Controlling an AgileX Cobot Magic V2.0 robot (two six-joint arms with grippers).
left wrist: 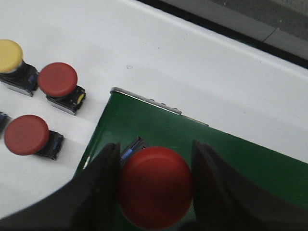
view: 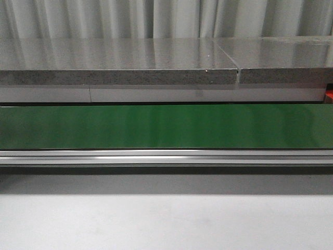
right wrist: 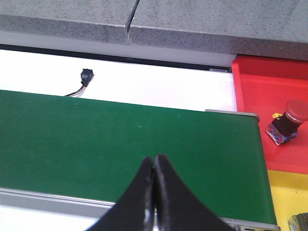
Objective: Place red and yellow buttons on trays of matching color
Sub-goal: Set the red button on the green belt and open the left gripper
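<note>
In the left wrist view my left gripper is shut on a red button, holding its round cap between both fingers over the end of the green belt. Two more red buttons and a yellow button stand on the white table beside the belt. In the right wrist view my right gripper is shut and empty over the green belt. Beyond the belt's end a red tray holds one red button, with a yellow tray beside it.
The front view shows the green belt, its metal rail and a grey stone ledge; neither arm shows there. A small black connector with wires lies on the white table behind the belt. A dark object sits at the yellow tray's edge.
</note>
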